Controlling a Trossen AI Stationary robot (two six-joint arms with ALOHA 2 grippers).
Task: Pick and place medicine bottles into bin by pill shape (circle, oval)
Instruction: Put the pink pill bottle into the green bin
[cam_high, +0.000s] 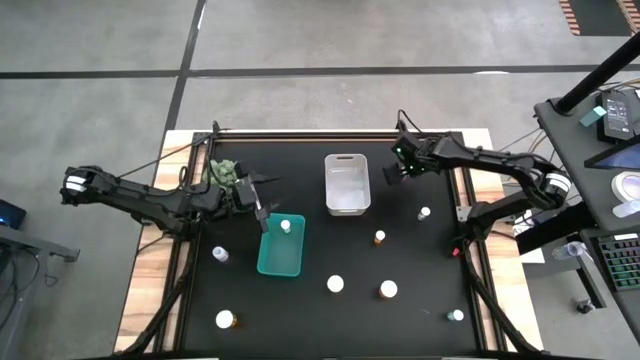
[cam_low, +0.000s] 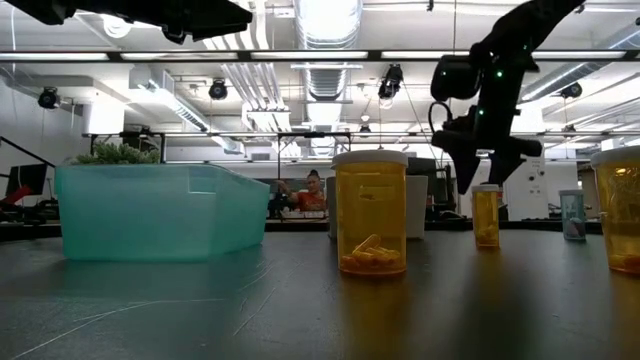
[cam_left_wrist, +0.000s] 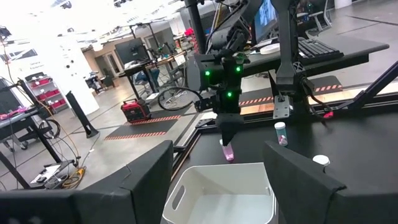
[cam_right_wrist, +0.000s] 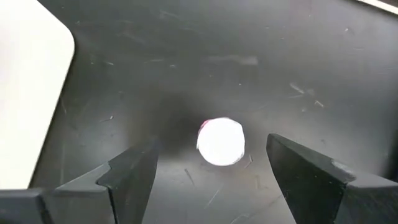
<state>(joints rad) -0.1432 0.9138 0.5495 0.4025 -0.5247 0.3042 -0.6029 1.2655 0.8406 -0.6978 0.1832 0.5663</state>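
Observation:
My right gripper (cam_high: 392, 174) hangs open just right of the white bin (cam_high: 347, 184), pointing down. In the right wrist view its gripper (cam_right_wrist: 214, 171) has a finger on either side of a small pinkish bottle with a white cap (cam_right_wrist: 220, 142), without touching it. The bottle stands upright on the black table and also shows in the left wrist view (cam_left_wrist: 229, 152). My left gripper (cam_high: 262, 212) is open and empty over the teal bin's (cam_high: 281, 247) far left edge. One white-capped bottle (cam_high: 285, 226) lies in the teal bin.
Several more bottles stand on the black table: near the left (cam_high: 219, 254), front left (cam_high: 226, 320), middle (cam_high: 335, 284), (cam_high: 388, 290), (cam_high: 380, 237), and right (cam_high: 425, 213), (cam_high: 456, 315). A green plant (cam_high: 224, 172) sits at the far left.

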